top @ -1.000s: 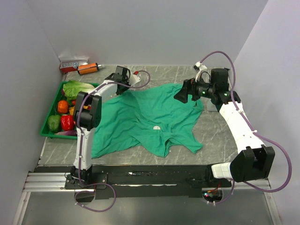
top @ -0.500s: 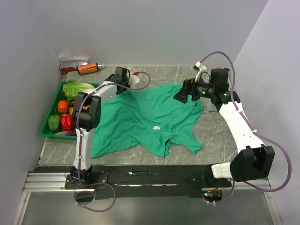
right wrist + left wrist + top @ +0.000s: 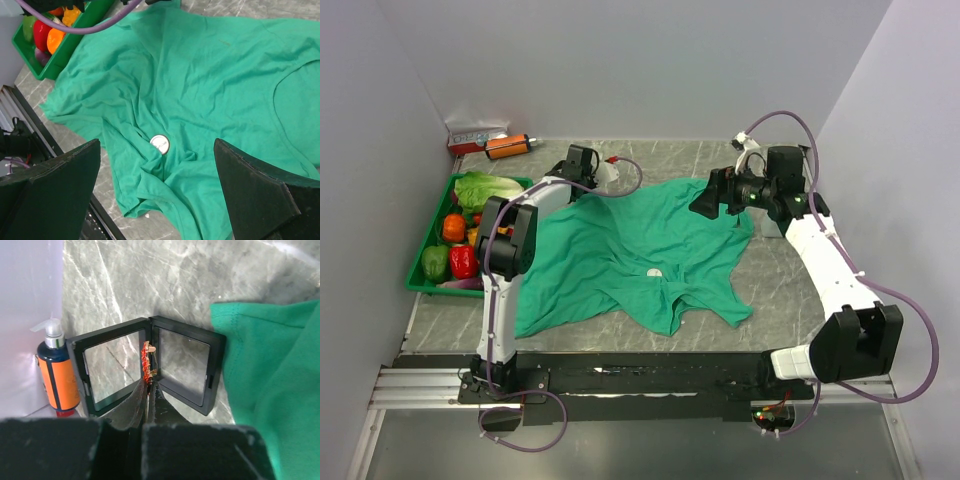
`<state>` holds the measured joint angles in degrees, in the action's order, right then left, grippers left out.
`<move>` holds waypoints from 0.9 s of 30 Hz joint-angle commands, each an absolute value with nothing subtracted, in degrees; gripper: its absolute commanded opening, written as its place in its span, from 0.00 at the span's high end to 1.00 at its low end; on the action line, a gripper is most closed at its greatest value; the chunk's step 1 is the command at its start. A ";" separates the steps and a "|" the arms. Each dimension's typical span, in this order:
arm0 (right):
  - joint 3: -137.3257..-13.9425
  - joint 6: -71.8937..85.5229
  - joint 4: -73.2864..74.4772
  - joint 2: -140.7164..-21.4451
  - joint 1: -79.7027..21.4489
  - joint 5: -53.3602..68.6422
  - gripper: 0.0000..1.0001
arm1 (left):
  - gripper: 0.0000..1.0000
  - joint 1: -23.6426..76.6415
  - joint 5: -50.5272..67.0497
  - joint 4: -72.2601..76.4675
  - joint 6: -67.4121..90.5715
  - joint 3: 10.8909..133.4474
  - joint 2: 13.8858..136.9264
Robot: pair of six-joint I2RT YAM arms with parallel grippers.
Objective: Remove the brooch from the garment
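My left gripper point(image 3: 150, 382) is shut on the brooch point(image 3: 147, 361), a tiny orange-gold ornament that sticks out edge-on past the fingertips. It hangs over the hinge of an open black case point(image 3: 182, 362) lying on the marble just behind the garment's back edge. In the top view the left gripper point(image 3: 604, 170) is at the back of the table, beside the teal garment point(image 3: 640, 240). My right gripper point(image 3: 706, 200) hovers open above the garment's far right part; its wide-apart fingers point(image 3: 55, 185) frame wrinkled cloth point(image 3: 200, 75).
A small white round disc point(image 3: 160, 144) lies on the garment's lower middle point(image 3: 654, 272). An orange pump bottle point(image 3: 56, 375) lies on its side left of the case. A green tray point(image 3: 418, 272) of vegetables sits at the left, with a box point(image 3: 477, 135) behind it.
The left wrist and its cable loop have shifted slightly at the back of the table. The right arm and the garment have stayed as they were.
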<state>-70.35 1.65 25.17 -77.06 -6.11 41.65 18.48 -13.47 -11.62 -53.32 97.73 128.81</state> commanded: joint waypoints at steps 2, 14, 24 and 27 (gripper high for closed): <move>-70.93 1.93 22.50 -78.13 -5.71 42.36 0.00 | 0.99 18.81 -15.29 -8.96 -55.72 99.49 127.26; -71.28 1.58 22.68 -78.92 -5.71 42.36 0.00 | 0.99 18.72 -15.64 -11.78 -54.93 98.97 129.20; -72.07 1.41 22.94 -79.19 -5.71 42.71 0.00 | 0.82 18.81 -16.09 -13.27 -53.44 98.70 129.73; -72.33 1.49 22.94 -79.28 -5.80 42.80 0.00 | 0.74 18.72 -15.38 -14.06 -52.74 98.35 128.94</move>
<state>-70.37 1.67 24.86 -79.07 -6.11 41.74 18.48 -14.94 -12.58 -54.11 98.04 129.27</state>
